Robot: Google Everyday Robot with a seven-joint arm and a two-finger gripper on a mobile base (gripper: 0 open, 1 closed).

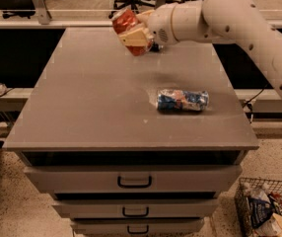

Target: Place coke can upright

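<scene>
My gripper (132,33) is shut on the red-orange coke can (125,22) and holds it tilted in the air above the far middle of the grey cabinet top (82,98). A beige finger (135,35) lies across the can's side. My white arm (220,19) reaches in from the right.
A crinkled blue-white-red can (183,100) lies on its side on the right part of the top. A dark can sits mostly hidden behind my gripper at the far edge. The cabinet has drawers (133,180) in front. A wire basket (269,209) stands on the floor at right.
</scene>
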